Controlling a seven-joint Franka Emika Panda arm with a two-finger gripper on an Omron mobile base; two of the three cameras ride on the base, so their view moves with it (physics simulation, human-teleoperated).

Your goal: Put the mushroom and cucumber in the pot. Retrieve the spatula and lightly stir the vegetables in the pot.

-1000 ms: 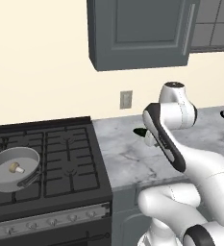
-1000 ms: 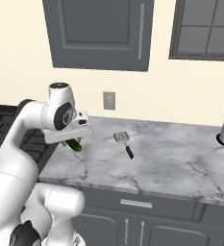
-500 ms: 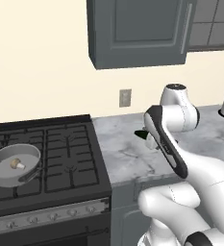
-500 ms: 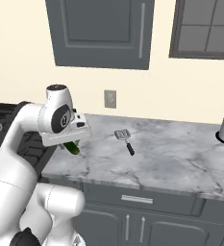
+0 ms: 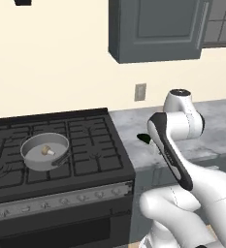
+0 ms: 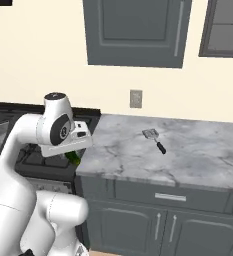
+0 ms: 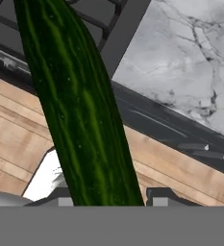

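End effector [image 7: 108, 196]: clenched on the cucumber, one dark fingertip on each side of it at the bottom of the hand view; in the right base view it hangs at the seam between stove and table.
Cucumber [image 7: 80, 105]: dark green, running lengthwise out from between the fingers; its tip [image 6: 73, 158] shows just under the hand in the right base view, and a dark end [image 5: 144, 139] shows beside the arm in the left base view.
Edges below: past the cucumber lie the stove's front rim, the table's front edge [image 7: 180, 120] and the wooden floor [image 7: 17, 139].
Table [image 6: 198, 155]: grey marble, beginning right beside the end effector; broad bare surface on the side away from the stove.
Spatula [image 6: 154, 139]: flat on the table, well apart from the end effector, blade toward the wall, black handle toward the front edge.
Stove [image 5: 85, 145]: black grates, on the end effector's other side.
Pot [image 5: 42, 151]: grey, on the middle grate, well apart from the end effector.
Mushroom [image 5: 47, 150]: beige, lying inside the pot.
Far wall: outlet [image 6: 135, 98] above the table; grey cabinet [image 6: 135, 30] overhead.
Writing: none legible.
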